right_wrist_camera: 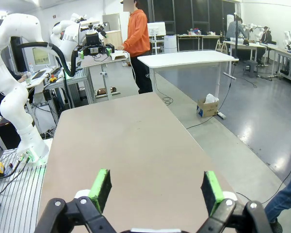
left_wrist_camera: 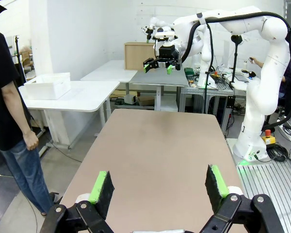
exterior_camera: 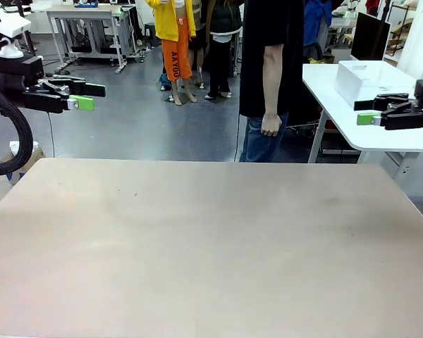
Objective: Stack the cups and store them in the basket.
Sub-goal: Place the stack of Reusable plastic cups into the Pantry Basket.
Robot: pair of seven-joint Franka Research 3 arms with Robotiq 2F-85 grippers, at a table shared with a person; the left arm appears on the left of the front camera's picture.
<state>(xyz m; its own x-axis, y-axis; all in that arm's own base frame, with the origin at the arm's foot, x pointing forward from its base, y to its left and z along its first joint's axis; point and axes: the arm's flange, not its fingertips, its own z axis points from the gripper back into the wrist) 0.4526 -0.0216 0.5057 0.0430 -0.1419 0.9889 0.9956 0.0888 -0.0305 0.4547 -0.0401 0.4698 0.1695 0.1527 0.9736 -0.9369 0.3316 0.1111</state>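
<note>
**Both grippers open and raised at the table sides; basket on the side table**

The left gripper (exterior_camera: 90, 96) is held above the table's (exterior_camera: 211, 246) left edge, its green-padded jaws spread apart with nothing between them; the same wide gap is seen in the left wrist view (left_wrist_camera: 157, 187). The right gripper (exterior_camera: 365, 113) is held above the right edge, likewise spread wide and empty, as confirmed in the right wrist view (right_wrist_camera: 157, 189). The basket (exterior_camera: 370, 81) is located on a white side table (exterior_camera: 409, 137) beyond the right far corner, well apart from both grippers. A person (exterior_camera: 268, 63) is positioned at the far side, one hand (exterior_camera: 270, 125) hanging down.
</note>
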